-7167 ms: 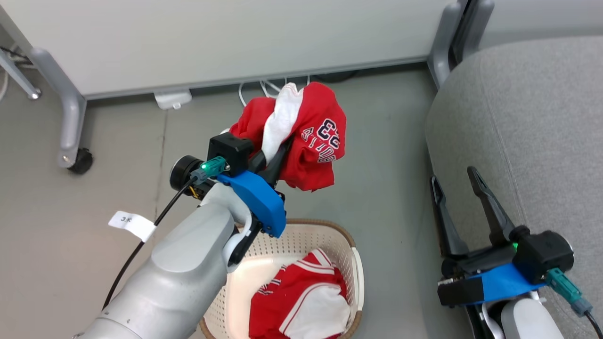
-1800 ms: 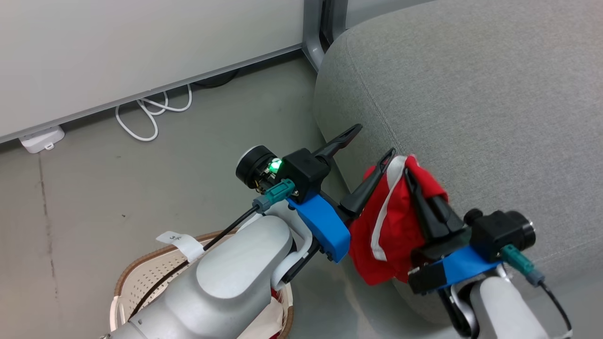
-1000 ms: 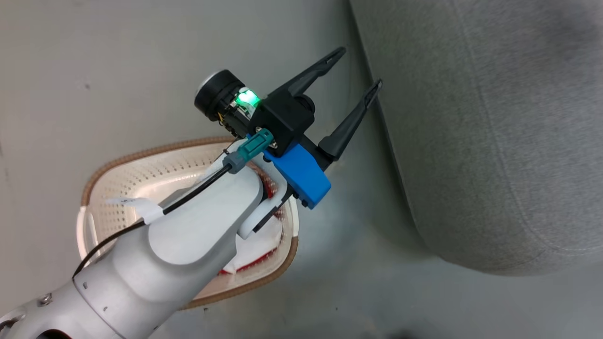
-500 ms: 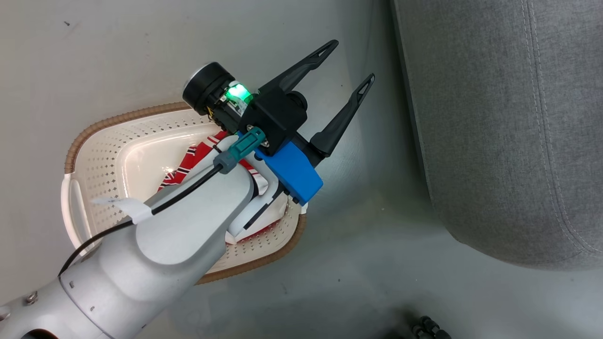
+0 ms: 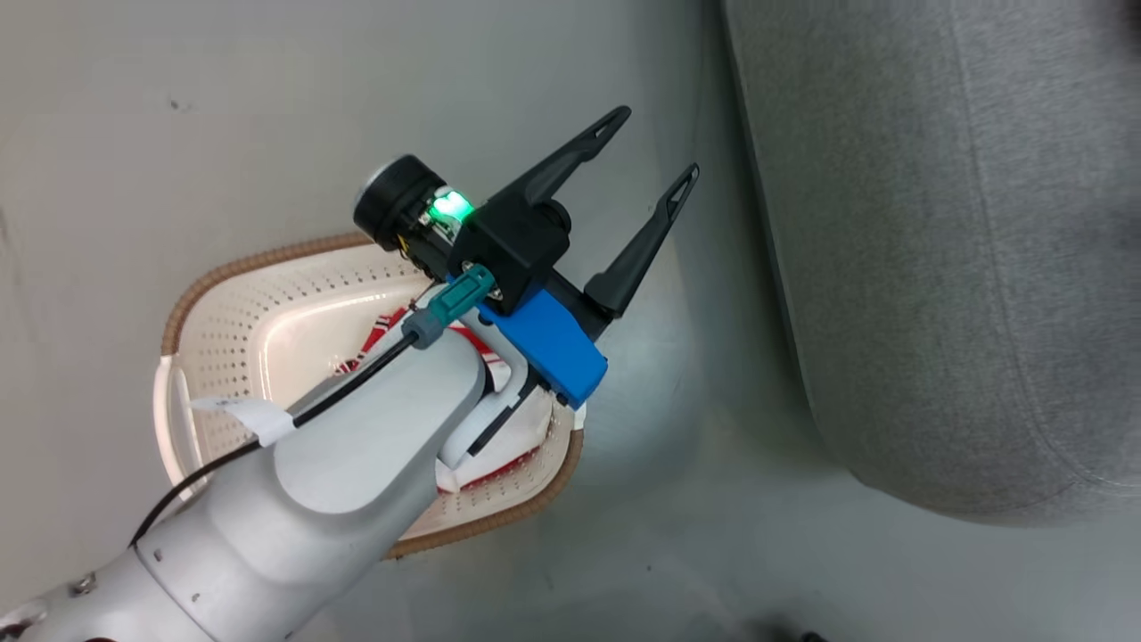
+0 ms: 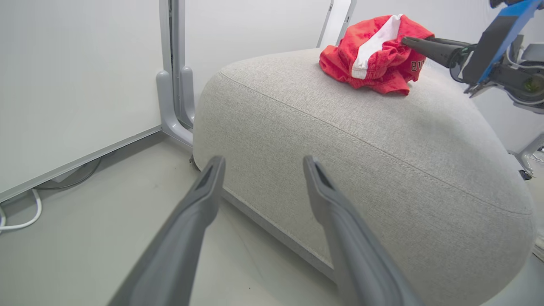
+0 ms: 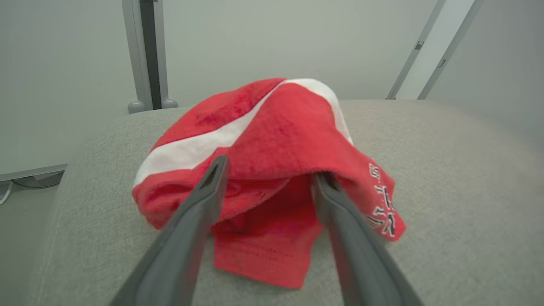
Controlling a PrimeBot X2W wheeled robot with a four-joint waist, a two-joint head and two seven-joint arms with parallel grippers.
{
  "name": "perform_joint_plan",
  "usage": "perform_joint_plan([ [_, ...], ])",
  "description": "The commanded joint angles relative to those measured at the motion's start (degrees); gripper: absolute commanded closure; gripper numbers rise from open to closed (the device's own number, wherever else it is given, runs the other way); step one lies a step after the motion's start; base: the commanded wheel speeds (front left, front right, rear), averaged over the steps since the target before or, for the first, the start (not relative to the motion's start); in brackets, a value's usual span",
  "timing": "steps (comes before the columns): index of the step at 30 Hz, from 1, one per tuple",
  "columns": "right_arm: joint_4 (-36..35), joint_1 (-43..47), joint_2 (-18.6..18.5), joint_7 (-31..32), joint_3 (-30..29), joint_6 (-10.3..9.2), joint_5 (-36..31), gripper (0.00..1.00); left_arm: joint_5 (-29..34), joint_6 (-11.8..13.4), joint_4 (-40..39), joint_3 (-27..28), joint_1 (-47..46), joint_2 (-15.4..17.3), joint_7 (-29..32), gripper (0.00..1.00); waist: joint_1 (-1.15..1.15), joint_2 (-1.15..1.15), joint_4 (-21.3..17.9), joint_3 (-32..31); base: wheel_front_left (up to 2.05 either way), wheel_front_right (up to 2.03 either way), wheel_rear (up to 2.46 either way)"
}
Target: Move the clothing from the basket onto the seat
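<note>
My left gripper (image 5: 653, 147) is open and holds nothing; it hangs over the floor between the basket (image 5: 267, 260) and the seat (image 5: 936, 267). Red and white clothing (image 5: 504, 441) lies in the basket, mostly hidden under my left forearm. In the left wrist view the left gripper (image 6: 263, 163) points at the seat (image 6: 361, 148), and a red garment with a white stripe (image 6: 374, 55) lies on top of it, with my right gripper (image 6: 418, 42) at its edge. The right gripper (image 7: 272, 170) is open, its tips tucked under the garment's (image 7: 272, 127) fold on the seat (image 7: 446, 170).
A white partition with grey legs (image 6: 170, 85) stands behind the seat. A white cable (image 6: 17, 219) lies on the floor by its base. Grey floor (image 5: 695, 535) runs between basket and seat.
The red garment went from my left gripper to the right, and now lies on the seat. The head camera has swung down to the basket; the left gripper has opened.
</note>
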Motion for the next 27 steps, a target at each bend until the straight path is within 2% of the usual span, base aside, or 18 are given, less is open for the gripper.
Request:
perform_joint_plan([
  [1, -1.71, 3.03, 0.74, -0.03, -0.07, 0.01, 0.36, 0.00, -0.44, -0.28, 0.56, 0.20, 0.60, -0.47, -0.70, 0.00, -0.01, 0.00, 0.10, -2.49, 0.00, 0.00, 0.00],
  [6, -8.67, 12.69, 3.72, -0.03, 1.32, 0.01, -1.02, 0.00, -1.63, 0.12, 2.45, 1.81, 3.37, -1.50, -2.24, 0.00, -0.01, 0.00, 0.69, -7.72, 0.00, 0.00, 0.00],
  [11, -15.18, 19.42, 6.11, -0.03, 5.98, 0.01, -1.92, 0.00, -2.44, 2.21, 3.12, 7.00, 7.07, -1.23, -2.98, 0.00, -0.01, 0.00, 1.49, -13.05, 0.00, 0.00, 0.00],
  [14, -19.00, 22.21, 7.12, -0.02, 9.85, 0.01, -1.79, 0.00, -0.93, 3.59, 1.18, 12.27, 10.30, -0.70, -2.99, 0.00, -0.01, 0.00, 2.29, -15.92, 0.00, 0.00, 0.00],
  [20, -24.95, 26.73, 9.46, -0.02, 14.03, 0.02, -1.38, 0.00, 4.15, 4.21, -2.91, 23.45, 18.89, -0.79, -3.02, 0.00, -0.01, 0.00, 4.99, -21.46, 0.00, 0.00, 0.00],
  [27, -29.16, 31.51, 10.99, -0.02, 17.24, 0.02, -1.94, 0.00, 9.93, 2.18, -7.25, 36.61, 29.07, -3.61, -2.98, 0.00, -0.01, 0.00, 8.16, -26.57, 0.00, 0.00, 0.00],
])
